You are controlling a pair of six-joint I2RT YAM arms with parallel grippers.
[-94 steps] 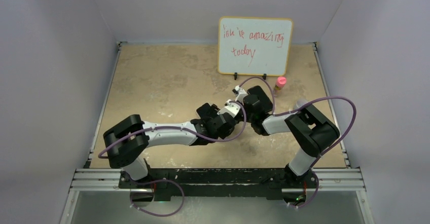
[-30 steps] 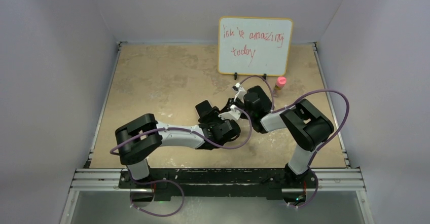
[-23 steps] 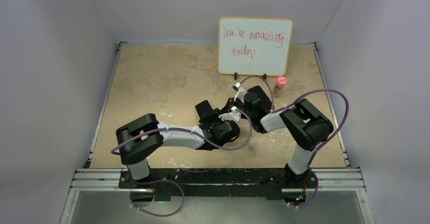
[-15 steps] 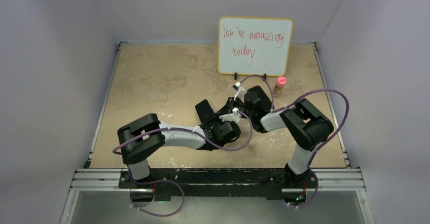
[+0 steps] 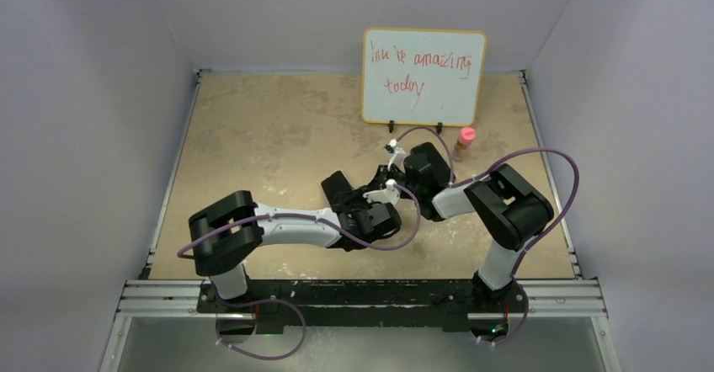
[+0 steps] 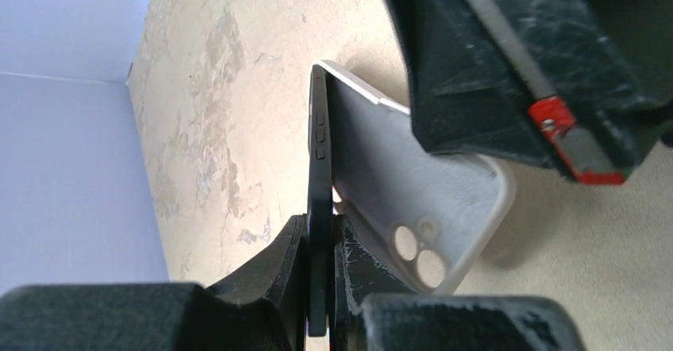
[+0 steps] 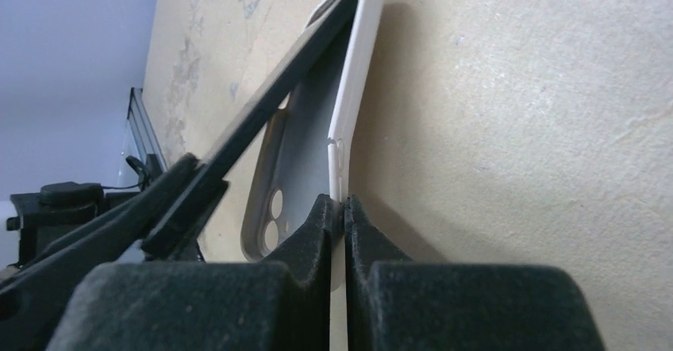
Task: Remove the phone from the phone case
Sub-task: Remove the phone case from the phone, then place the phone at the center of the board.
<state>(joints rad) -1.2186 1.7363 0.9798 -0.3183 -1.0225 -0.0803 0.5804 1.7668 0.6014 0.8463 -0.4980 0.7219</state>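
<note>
The left gripper [image 6: 320, 244] clamps the stiff, probably slippery phone [image 6: 319, 140] by its thin edge, angled off the bendy-looking case [image 6: 397, 168], whose side wall the right gripper [image 7: 343, 208] pinches shut.

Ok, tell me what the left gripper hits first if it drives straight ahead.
Probably the case: the left gripper, shut on the phone, points along it to the far end where the two meet. Depth is unclear.

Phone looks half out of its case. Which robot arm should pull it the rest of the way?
Left, probably. The left gripper is shut on the phone, while the right gripper pins the case by its rim. Only the phone's far end meets the case.
</note>
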